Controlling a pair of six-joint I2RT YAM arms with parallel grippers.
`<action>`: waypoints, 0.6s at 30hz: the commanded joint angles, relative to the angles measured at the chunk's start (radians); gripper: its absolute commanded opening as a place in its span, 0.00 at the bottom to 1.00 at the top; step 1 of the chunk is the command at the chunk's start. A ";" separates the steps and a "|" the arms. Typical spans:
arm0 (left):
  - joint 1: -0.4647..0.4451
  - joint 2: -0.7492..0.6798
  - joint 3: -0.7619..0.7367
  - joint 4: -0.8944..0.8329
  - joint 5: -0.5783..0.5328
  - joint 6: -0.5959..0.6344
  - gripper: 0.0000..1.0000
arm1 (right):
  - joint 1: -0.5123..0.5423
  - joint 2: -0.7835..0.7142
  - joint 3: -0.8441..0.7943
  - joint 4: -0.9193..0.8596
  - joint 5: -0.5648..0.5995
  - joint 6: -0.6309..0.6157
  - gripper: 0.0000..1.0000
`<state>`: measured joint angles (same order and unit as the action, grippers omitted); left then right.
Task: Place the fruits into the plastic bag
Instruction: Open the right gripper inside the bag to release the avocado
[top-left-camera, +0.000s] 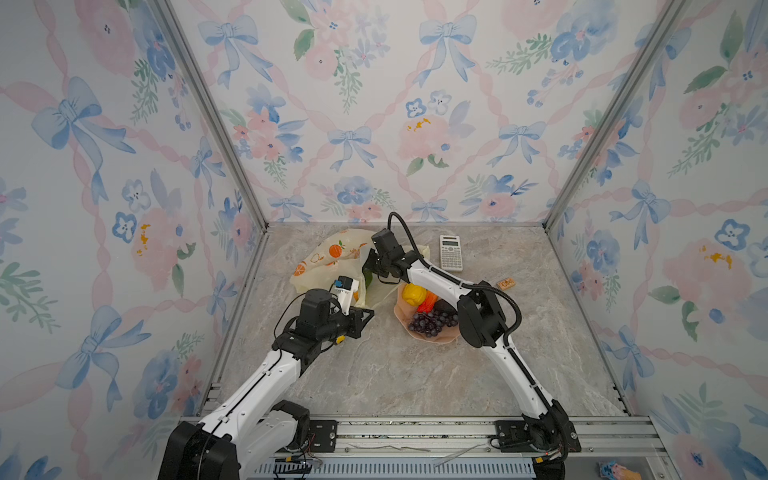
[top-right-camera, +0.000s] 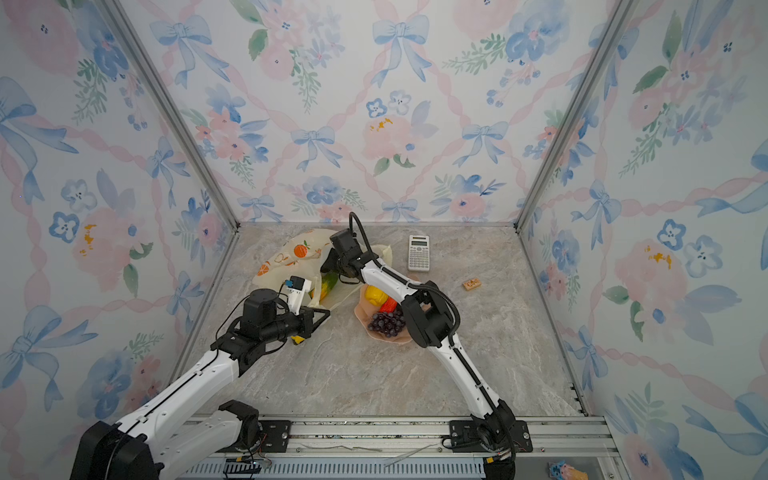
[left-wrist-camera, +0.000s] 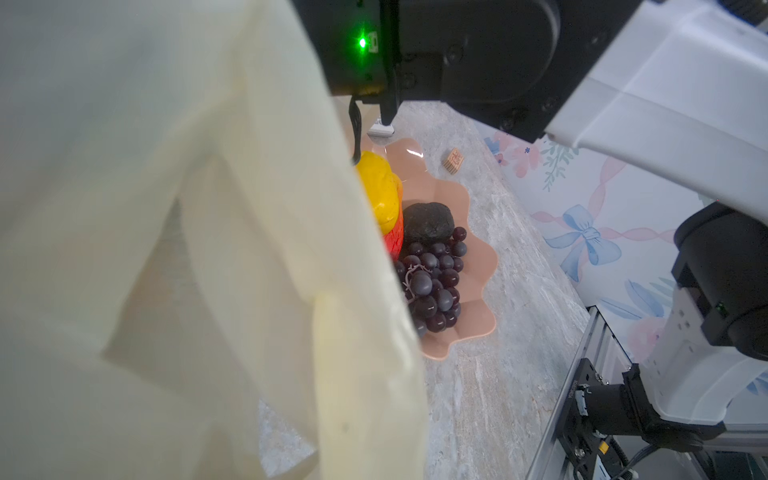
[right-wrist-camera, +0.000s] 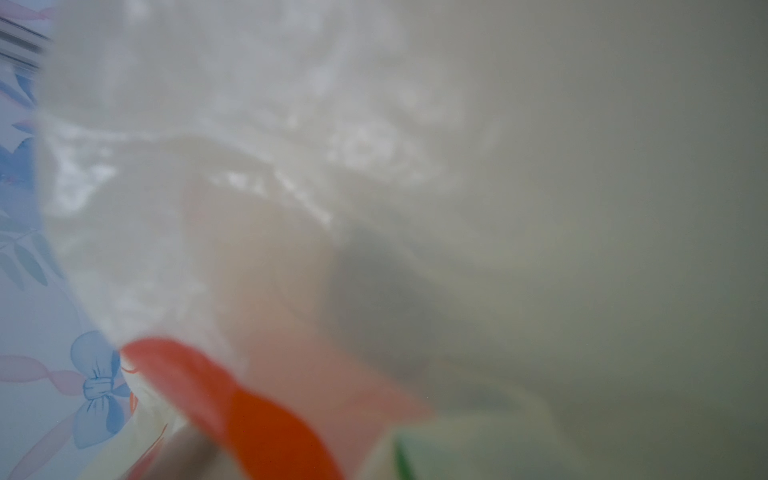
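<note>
We judge a drop is under way. Our left claw (top-left-camera: 368, 312), pressed together, pinches the rim of the plastic bag (top-left-camera: 328, 253) above the surface's middle. The right claw (top-left-camera: 368, 269) is inside the bag's mouth by the orange-green fruit (top-right-camera: 328, 284), and we cannot tell its spread. Next we should withdraw and fetch the grapes (top-left-camera: 432, 322) from the plate (top-left-camera: 440, 338).

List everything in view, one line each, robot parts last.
plastic bag: one, pale yellow with orange prints, rear left of table
green-orange fruit: one, at the bag's mouth
plate: one, pink, right of the bag
yellow fruit: one, on plate
red-orange fruit: one, on plate
avocado: one, dark, on plate
grape bunch: one, purple, on plate
calculator: one, white-grey, rear
wooden block: one, tan, right of plate
small toy: one, blue-yellow, past front rail
left hand: black, shut on bag's edge
right hand: black, at bag's mouth, state unclear
</note>
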<state>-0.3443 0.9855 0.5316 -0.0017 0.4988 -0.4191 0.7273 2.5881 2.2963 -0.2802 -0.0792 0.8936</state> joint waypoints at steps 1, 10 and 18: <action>0.005 -0.014 0.019 0.010 0.017 0.013 0.00 | 0.007 -0.055 0.032 -0.031 0.021 -0.030 0.84; 0.006 -0.031 0.019 0.008 0.010 0.014 0.00 | 0.018 -0.122 -0.001 -0.076 0.006 -0.056 0.83; 0.005 -0.042 0.019 0.002 -0.005 0.017 0.00 | 0.017 -0.219 -0.058 -0.216 -0.024 -0.095 0.83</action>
<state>-0.3435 0.9596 0.5316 -0.0025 0.4950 -0.4191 0.7361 2.4371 2.2543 -0.4007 -0.0834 0.8349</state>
